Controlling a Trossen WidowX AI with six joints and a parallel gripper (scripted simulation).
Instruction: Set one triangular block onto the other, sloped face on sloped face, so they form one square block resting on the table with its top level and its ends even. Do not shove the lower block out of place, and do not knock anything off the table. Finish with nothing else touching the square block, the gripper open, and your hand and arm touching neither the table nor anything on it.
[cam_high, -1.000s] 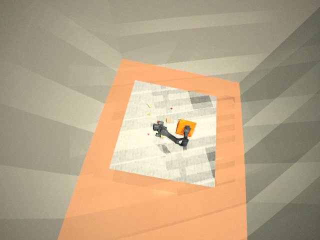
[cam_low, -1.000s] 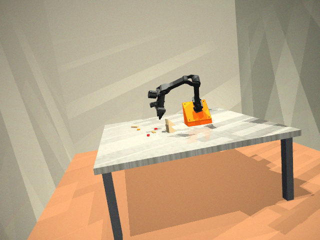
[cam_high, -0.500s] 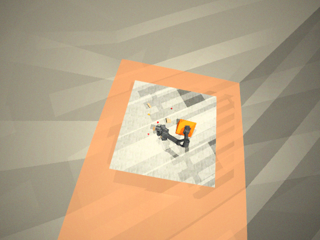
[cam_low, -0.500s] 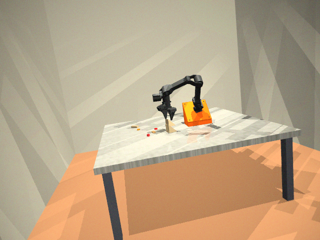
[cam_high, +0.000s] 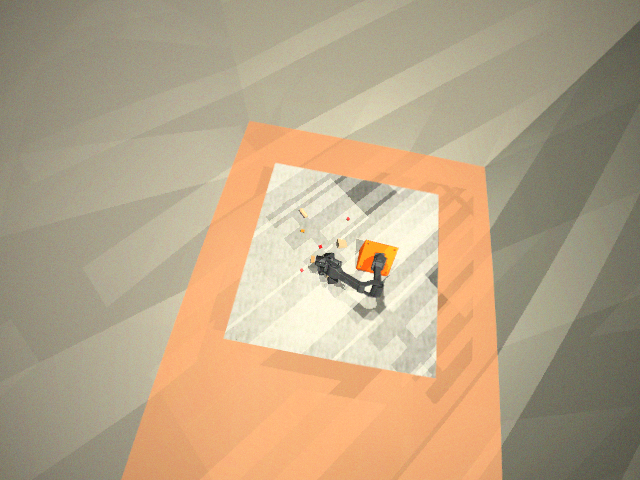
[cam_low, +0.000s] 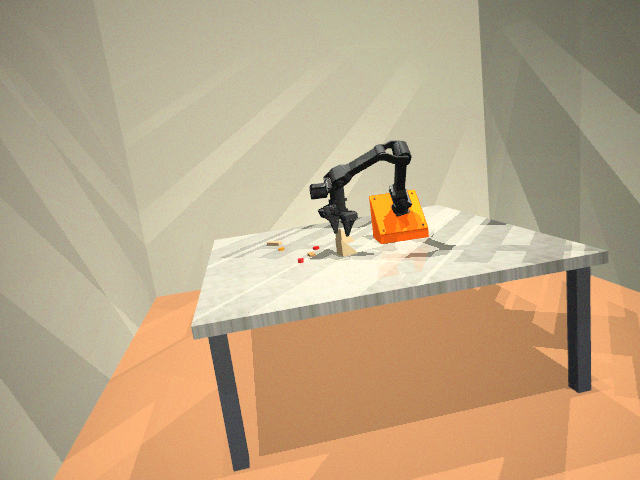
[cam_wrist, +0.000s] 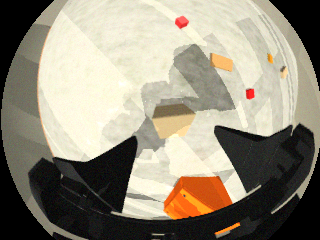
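The arm rises from an orange base on the pale marbled tabletop, arches over, and points its tool straight down. The tool is spread wide and carries nothing; in the exterior view its two dark fingertips hang just above the peak of a tan triangular block, and whether they touch it cannot be told.

This triangular block stands on the tabletop just beside the orange base, on the side away from the arm's shoulder, with one face upright and one face sloping down toward the base. In the wrist view the same block lies between and beyond the two dark fingers, with the orange base showing low in the picture.

A second tan block lies flat well apart from the orange base, beyond the standing block; its shape is too small to make out with certainty. Between these two lie small pieces: two red cubes and two small orange-tan bits. In the top view, a third red cube sits near the far side of the standing block.
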